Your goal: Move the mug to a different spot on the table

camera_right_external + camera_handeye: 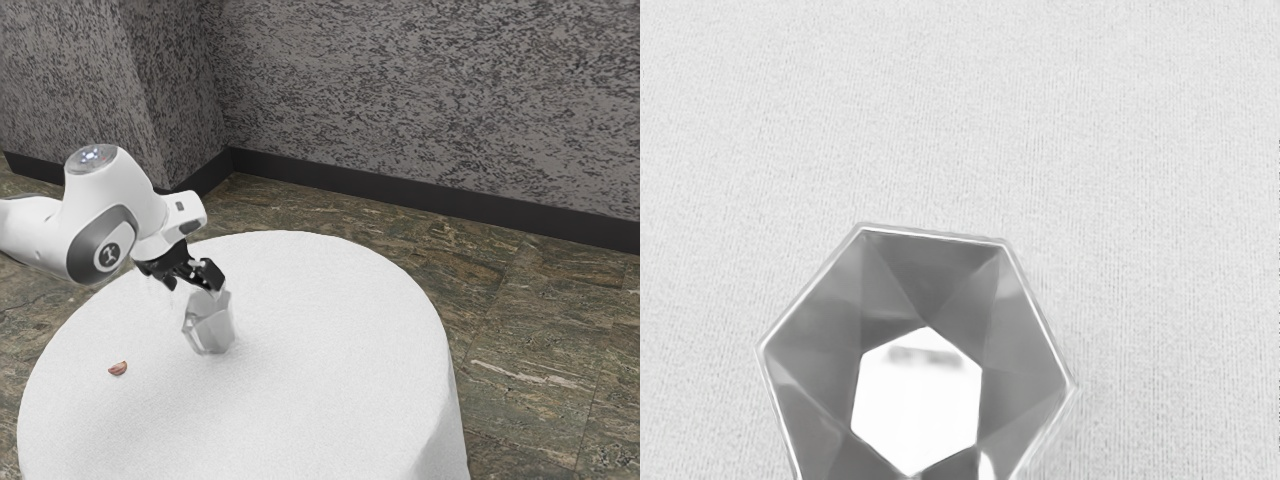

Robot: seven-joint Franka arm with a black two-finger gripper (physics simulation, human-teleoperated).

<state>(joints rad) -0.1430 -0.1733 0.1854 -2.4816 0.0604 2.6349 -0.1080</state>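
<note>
A grey faceted mug (pixel 208 326) stands upright on the round white table (pixel 330 380), toward the exterior view's left. My black gripper (pixel 193 279) hovers just above the mug's rim, fingers apart and nothing between them. One fingertip (pixel 212 277) sits close over the rim's far side. In the wrist view the mug (pixel 915 360) is seen from straight above, directly under my hand, with its six-sided opening and pale bottom showing; its near part is cut off by the picture's edge.
A small reddish-brown object (pixel 118 368) lies on the cloth to the left of the mug in the exterior view. White tabletop stretches to the right of the mug. Speckled walls and a stone floor surround the table.
</note>
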